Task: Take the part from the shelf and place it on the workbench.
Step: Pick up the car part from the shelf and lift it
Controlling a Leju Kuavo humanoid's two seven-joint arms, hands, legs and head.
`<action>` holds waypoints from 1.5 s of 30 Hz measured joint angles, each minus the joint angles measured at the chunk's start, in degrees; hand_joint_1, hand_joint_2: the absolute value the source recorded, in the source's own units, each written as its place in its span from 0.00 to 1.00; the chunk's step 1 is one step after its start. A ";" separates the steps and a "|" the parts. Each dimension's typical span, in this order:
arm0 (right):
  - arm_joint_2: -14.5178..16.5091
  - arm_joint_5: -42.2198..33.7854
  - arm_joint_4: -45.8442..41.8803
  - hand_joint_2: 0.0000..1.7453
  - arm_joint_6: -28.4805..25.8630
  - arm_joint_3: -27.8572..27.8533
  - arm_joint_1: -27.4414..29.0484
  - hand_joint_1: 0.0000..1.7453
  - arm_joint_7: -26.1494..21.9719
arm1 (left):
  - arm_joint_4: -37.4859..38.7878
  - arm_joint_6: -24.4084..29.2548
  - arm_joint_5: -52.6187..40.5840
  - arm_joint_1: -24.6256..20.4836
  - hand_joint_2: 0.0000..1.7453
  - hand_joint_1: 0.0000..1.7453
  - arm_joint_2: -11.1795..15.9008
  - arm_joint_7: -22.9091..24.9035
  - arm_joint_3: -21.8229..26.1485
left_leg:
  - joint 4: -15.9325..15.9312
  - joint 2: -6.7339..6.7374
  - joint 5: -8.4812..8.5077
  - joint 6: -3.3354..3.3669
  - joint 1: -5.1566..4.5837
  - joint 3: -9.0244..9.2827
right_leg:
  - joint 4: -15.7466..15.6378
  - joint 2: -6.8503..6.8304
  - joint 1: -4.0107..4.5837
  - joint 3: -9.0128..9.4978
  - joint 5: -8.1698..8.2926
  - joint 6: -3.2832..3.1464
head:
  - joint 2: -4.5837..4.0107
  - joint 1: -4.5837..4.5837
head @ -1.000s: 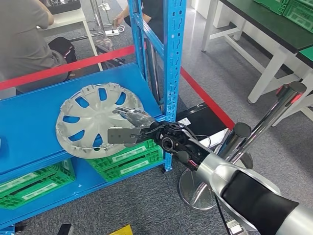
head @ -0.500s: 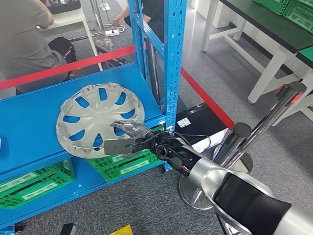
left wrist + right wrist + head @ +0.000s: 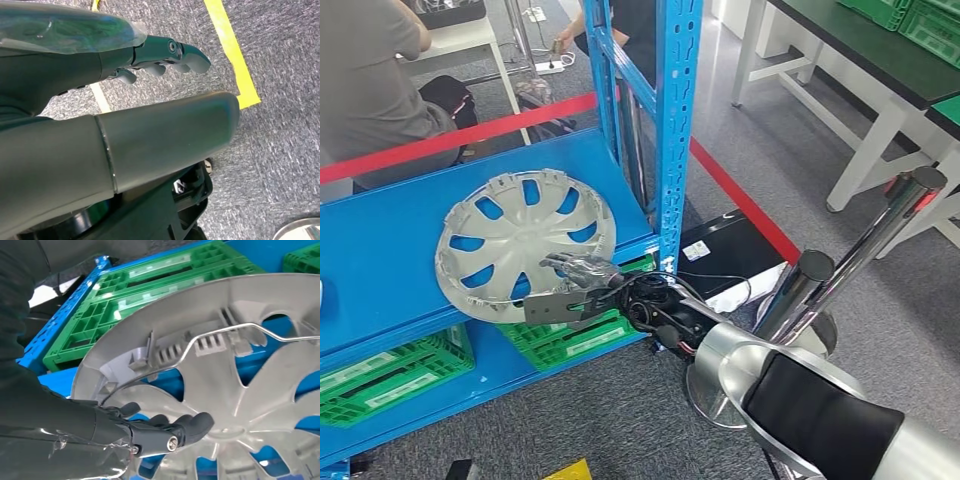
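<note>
The wheel cover [image 3: 522, 243] lies on the blue shelf [image 3: 380, 250], its near edge overhanging the shelf's front lip above the green crates [image 3: 576, 325] on the level below. The step in hand is the pick-up: the right hand [image 3: 573, 285] sits at the cover's rim at about 5 o'clock, fingers lying over the top of the rim and the flat thumb plate in front of it. In the right wrist view the fingers [image 3: 177, 427] rest against the cover's spoked face, apart rather than curled, so the hand looks open and touching rather than gripping; whether the thumb presses on the rim cannot be told. The next move seems to call for closing fingers and thumb on the rim, then lifting the cover clear of the upright post [image 3: 675, 120] at about 2 o'clock from it before carrying it to the worktop [image 3: 878, 60] at the far right. The thin rim may slip or tilt under a one-sided hold. The left hand [image 3: 151, 55] hangs over grey carpet, fingers loosely extended, holding nothing.
</note>
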 joint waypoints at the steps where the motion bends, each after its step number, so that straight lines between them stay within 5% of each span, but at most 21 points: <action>1: 0.00 0.10 0.59 1.00 -0.11 0.11 -0.17 0.00 -0.09 | 0.00 -0.01 0.00 0.00 0.00 0.00 -0.04 0.01 -0.01 | 0.00 0.00 0.00 0.00 0.00 0.00 | 0.00 0.00 0.00 0.01 0.00 0.00 | 0.00 0.01; 37: 0.83 5.00 13.50 1.00 -1.73 2.83 -3.94 0.00 0.23 | 0.00 -0.11 0.28 0.37 0.00 0.00 -0.14 -0.09 -0.10 | -0.02 -0.03 -0.03 0.02 0.00 0.83 | -0.22 -0.03 -0.02 0.86 -0.01 0.03 | 0.00 0.01; 41: 0.90 6.52 13.77 1.00 -2.79 3.27 -3.84 0.97 1.04 | 0.00 -0.10 0.13 0.37 0.00 0.00 -0.14 -0.11 -0.10 | -0.02 -0.03 -0.03 0.02 0.00 0.84 | -0.24 -0.03 -0.03 0.88 0.00 0.04 | 0.00 0.01; 45: 0.90 7.37 14.02 1.00 -4.07 3.64 -3.74 0.97 1.82 | 0.00 -0.10 0.09 0.36 0.00 0.00 -0.14 -0.12 -0.12 | -0.02 -0.03 -0.03 0.03 0.00 0.88 | -0.26 -0.04 -0.03 0.92 0.00 0.04 | 0.00 -0.01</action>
